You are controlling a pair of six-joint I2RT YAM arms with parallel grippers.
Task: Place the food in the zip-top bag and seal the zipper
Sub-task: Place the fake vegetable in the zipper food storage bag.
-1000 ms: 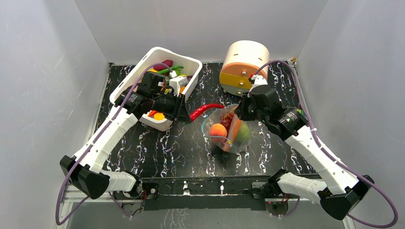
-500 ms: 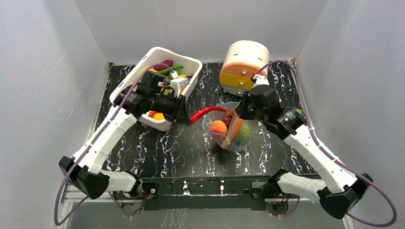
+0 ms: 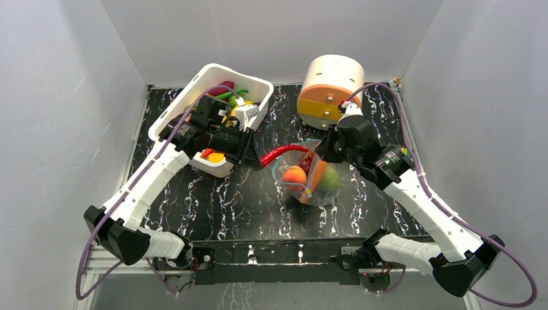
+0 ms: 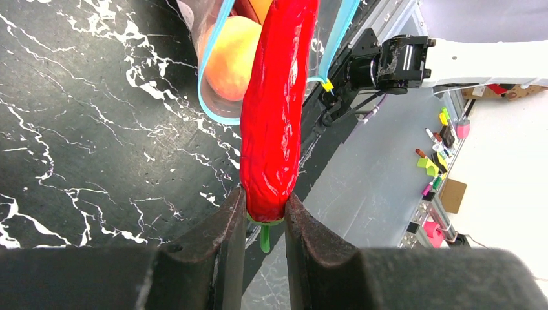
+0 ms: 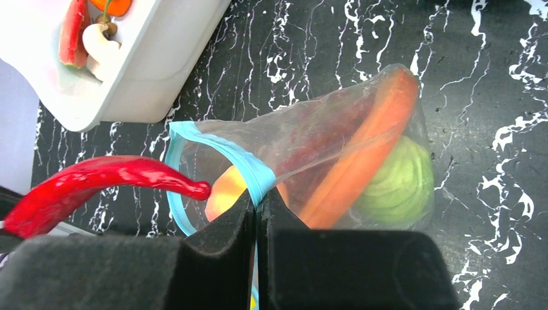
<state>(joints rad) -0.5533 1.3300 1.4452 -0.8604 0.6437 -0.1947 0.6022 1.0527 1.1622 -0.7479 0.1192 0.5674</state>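
The clear zip-top bag (image 3: 316,175) lies open mid-table, its blue-teal zipper strip (image 5: 249,169) around the mouth. Inside are a peach (image 3: 295,176), an orange carrot (image 5: 368,155), a green cabbage (image 5: 397,184) and dark red grapes (image 3: 308,159). My right gripper (image 5: 257,199) is shut on the zipper strip at the mouth's far edge and holds it up. My left gripper (image 4: 263,213) is shut on the stem end of a red chili pepper (image 4: 278,110); the pepper's tip (image 5: 197,189) reaches over the bag's mouth, above the peach (image 4: 231,57).
A white bin (image 3: 178,119) with more toy food stands at the back left, close behind my left arm. A round beige and orange container (image 3: 329,90) stands at the back, just behind my right gripper. The black marbled tabletop (image 3: 232,200) lies in front of the bag.
My left gripper has carried the red chili pepper only very slightly to the right, its tip still over the bag's mouth. The right gripper has kept its hold on the strip.
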